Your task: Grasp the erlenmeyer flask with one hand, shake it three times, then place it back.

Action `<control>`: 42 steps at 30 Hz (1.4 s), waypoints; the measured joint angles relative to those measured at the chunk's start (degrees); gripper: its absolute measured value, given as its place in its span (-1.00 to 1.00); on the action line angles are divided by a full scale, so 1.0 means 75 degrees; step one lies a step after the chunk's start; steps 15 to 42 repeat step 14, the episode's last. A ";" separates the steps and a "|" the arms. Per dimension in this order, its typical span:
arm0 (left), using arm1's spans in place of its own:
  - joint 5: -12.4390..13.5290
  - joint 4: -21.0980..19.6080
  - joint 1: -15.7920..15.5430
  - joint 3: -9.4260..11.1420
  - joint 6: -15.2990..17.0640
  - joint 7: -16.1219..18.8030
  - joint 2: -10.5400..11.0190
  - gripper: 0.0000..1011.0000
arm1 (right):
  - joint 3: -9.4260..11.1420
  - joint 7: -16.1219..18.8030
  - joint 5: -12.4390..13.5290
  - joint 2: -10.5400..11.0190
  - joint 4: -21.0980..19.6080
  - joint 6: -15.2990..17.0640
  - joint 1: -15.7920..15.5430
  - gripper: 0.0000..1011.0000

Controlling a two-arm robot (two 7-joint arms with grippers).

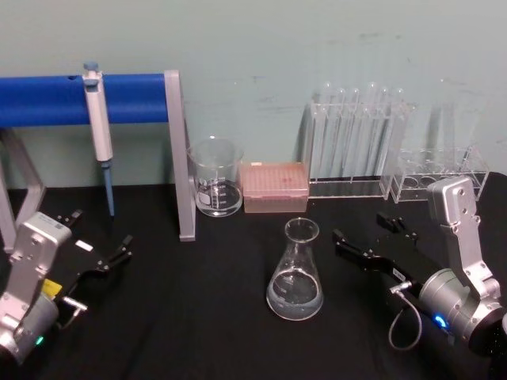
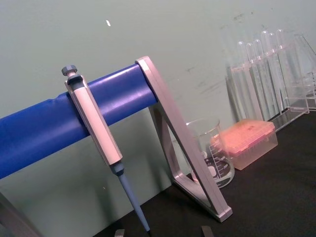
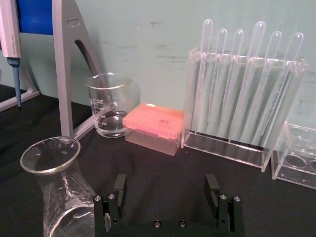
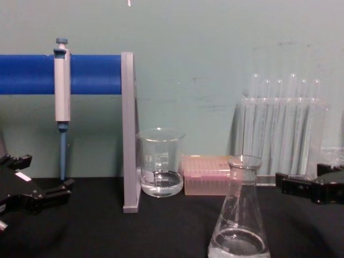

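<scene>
Head camera is looking down over the table; chest is looking level, both sharing the flask [image 1: 295, 273]; wrists are facing the wall

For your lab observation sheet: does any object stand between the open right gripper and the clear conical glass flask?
Nothing visible does. The right gripper sits beside the clear conical glass flask with bare black table between them, jaws open.

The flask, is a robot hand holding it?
No. The flask stands alone on the table. The right gripper is open beside it; the left gripper is open too.
</scene>
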 joint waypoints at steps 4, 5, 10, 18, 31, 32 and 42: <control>0.0000 0.0000 0.0000 0.0000 0.0000 0.0000 0.0000 0.98 | 0.0000 0.0000 0.0000 0.0000 0.0000 0.0000 0.0000 0.98; 0.0000 0.0000 0.0000 0.0000 0.0000 0.0000 0.0000 0.98 | 0.0000 0.0000 0.0000 0.0000 0.0000 0.0000 0.0000 0.98; 0.0000 0.0000 0.0000 0.0000 0.0000 0.0000 0.0000 0.98 | 0.0000 0.0000 0.0000 0.0000 0.0000 0.0000 0.0000 0.98; 0.0000 0.0000 0.0000 0.0000 0.0000 0.0000 0.0000 0.98 | 0.0000 0.0000 0.0000 0.0000 0.0000 0.0000 0.0000 0.98; 0.0000 0.0000 0.0000 0.0000 0.0000 0.0000 0.0000 0.98 | 0.0000 0.0000 0.0000 0.0000 0.0000 0.0000 0.0000 0.98; 0.0000 0.0000 0.0000 0.0000 0.0000 0.0000 0.0000 0.98 | 0.0000 0.0000 0.0000 0.0000 0.0000 0.0000 0.0000 0.98; 0.0000 0.0000 0.0000 0.0000 0.0000 0.0000 0.0000 0.98 | 0.0000 0.0000 0.0000 0.0000 0.0000 0.0000 0.0000 0.98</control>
